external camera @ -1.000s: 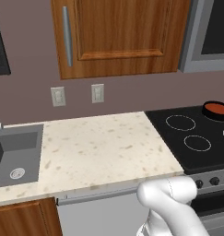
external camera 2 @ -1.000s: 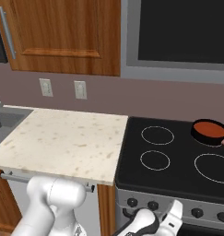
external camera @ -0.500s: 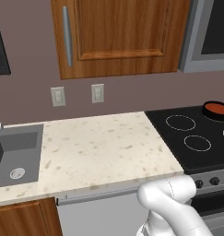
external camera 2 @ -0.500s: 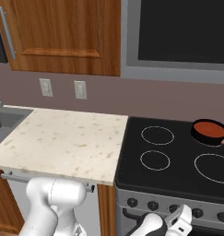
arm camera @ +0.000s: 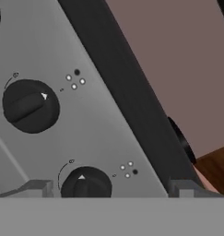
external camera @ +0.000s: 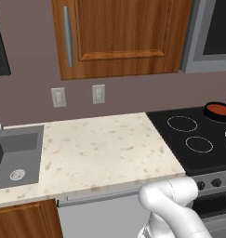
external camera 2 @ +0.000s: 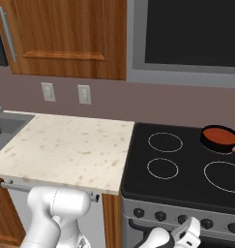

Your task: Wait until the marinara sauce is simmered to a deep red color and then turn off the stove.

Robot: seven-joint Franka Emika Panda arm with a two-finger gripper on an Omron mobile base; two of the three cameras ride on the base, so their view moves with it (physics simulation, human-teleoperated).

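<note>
While the gripper [arm camera: 111, 189] stands wide with nothing between its two fingertips, the hand view shows two dark round knobs, one [arm camera: 29, 106] at the left middle and one [arm camera: 85, 184] at the bottom centre, just between the tips. In the right base view the stove [external camera 2: 186, 186] fills the lower right, with three white burner rings plainly drawn and five knobs along its grey front. The sauce [external camera 2: 220, 135], one red disc in a single black pan [external camera 2: 206, 140], sits at the right edge, over the back right burner. One sink [external camera: 16, 158] lies at the left edge of the left base view, beside the counter [external camera: 105, 148], with two wall outlets above.
</note>
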